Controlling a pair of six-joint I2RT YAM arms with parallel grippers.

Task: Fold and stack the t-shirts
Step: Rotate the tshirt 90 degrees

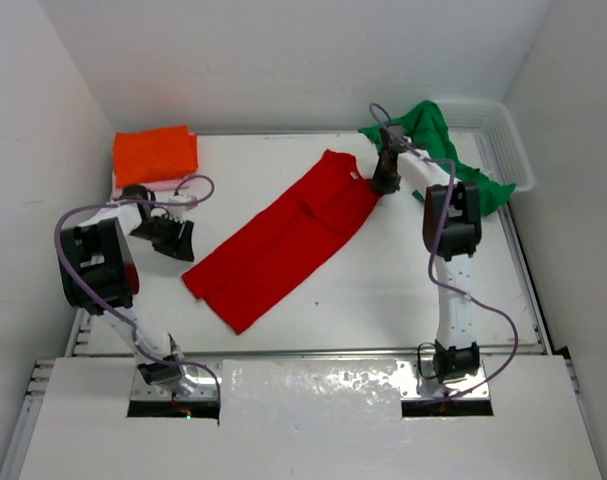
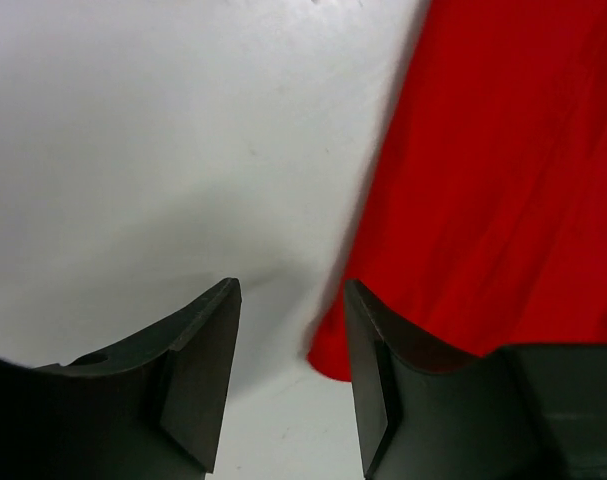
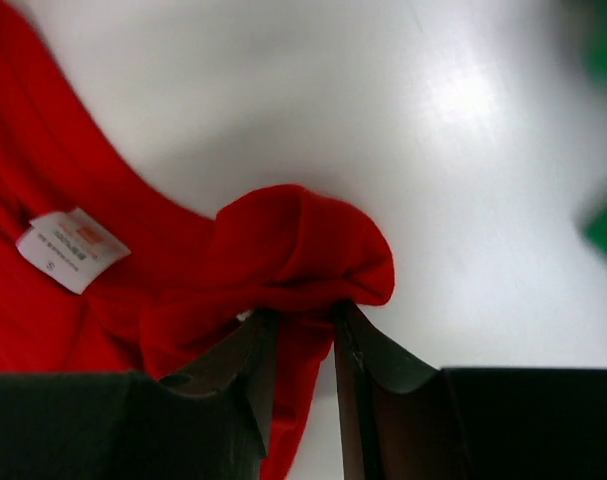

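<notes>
Where white walls (image 1: 283, 60) enclose it | table (image 1: 413, 290): glossy white | red t-shirt (image 1: 283, 245) atop

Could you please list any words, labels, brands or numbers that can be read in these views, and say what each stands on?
White tag inside the neck of the red t-shirt: faint reddish and grey print, too blurred to read.
No other text shows in the top or left wrist views.

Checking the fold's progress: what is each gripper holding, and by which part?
Left gripper: nothing, jaws open. Right gripper: a bunched fold of the red t-shirt near its collar lies between its jaws; whether pinched cannot be told.
</notes>
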